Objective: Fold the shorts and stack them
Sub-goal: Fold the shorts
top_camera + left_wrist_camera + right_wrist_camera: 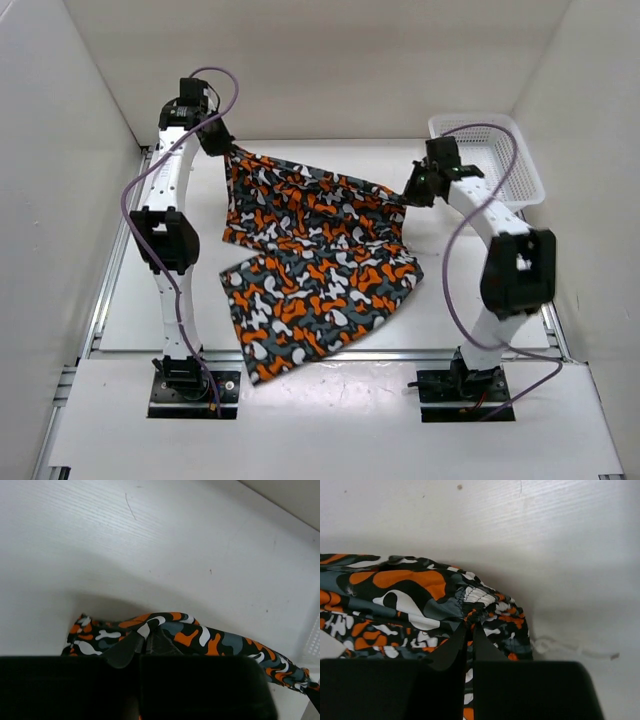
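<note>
left gripper [143,641]: jaws pinched on a leg-hem corner of the shorts [320,265] | right gripper [470,630]: pinched on a waistband corner | edge held lifted, taut, presumably for folding

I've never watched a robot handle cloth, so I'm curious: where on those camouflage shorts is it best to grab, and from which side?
Probably one end of the gathered waistband and the leg-hem corner along the same side, each approached from its own outer side. Pinching both ends holds that side edge taut, as the left gripper and right gripper do now.
</note>
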{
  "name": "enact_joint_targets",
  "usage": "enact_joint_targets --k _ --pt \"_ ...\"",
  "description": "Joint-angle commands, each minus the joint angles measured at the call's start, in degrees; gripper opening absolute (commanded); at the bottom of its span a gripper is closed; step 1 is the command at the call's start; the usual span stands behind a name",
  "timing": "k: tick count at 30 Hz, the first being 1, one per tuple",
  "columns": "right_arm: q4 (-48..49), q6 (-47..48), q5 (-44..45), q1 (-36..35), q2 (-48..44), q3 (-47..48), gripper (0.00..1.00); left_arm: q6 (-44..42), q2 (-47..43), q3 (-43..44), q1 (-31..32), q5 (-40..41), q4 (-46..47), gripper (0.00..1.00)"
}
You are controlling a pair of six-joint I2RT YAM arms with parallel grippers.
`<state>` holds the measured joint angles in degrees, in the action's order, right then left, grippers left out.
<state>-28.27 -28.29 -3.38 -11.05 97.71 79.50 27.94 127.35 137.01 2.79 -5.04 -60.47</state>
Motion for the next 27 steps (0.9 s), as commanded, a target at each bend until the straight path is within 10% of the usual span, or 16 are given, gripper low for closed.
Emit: enact_joint_targets --k 1,12,27 --pt "-0.9 1.4 7.3 1.8 6.7 8.7 0.00 -2.2 -1.4 10.4 -6.1 6.6 1.8 0.10" --pt "-3.2 0.7 3.2 2.3 9.1 16.2 0.00 -2.2 -15.0 0.9 -6.8 3.0 2.5 0.10" --pt "-10.5 2.4 4.2 3.4 -14.0 -8.3 0.00 4.0 -65.5 -64.9 1.7 -8.4 -0.5 0.10"
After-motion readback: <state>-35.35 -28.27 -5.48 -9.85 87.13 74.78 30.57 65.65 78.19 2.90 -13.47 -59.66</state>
